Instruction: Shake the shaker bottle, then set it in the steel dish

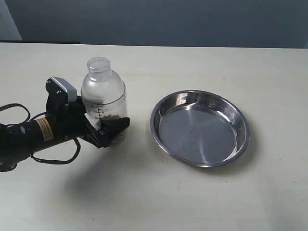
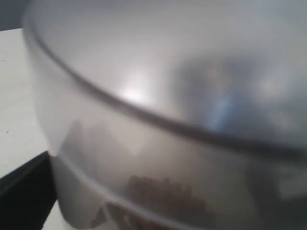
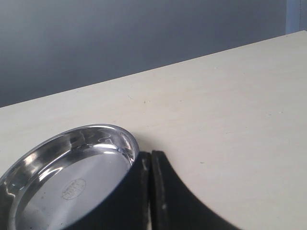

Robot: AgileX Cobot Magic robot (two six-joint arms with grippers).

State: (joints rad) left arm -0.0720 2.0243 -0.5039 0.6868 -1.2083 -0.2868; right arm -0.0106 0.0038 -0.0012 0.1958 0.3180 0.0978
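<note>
The pale, matte table [image 1: 144,192] fills the exterior view. The steel dish [image 1: 202,132], a round, shallow, mirror-bright pan with a low sloped rim, lies at 3 o'clock from the shaker bottle [image 1: 102,91], near it but apart. The black left arm [image 1: 29,134] reaches in from 8 o'clock, its far end cut off by the picture's edge.

The bottle stands upright, long axis vertical, its narrow round cap [image 1: 99,65] pointing to 12 o'clock. It is frosted clear plastic with a domed shoulder and black measuring marks [image 1: 98,109]. Brown pellets [image 1: 109,117] sit low inside.

The left hand [image 1: 108,123] is spread wide around the bottle's lower body. One black finger crosses in front and the other is hidden behind. I cannot tell whether either one presses the plastic. The left wrist view is mostly blurred bottle wall.

The right hand [image 3: 151,191], seen only in its own wrist view, is closed on nothing, its fingers meeting at a thin seam beside the dish rim.
</note>
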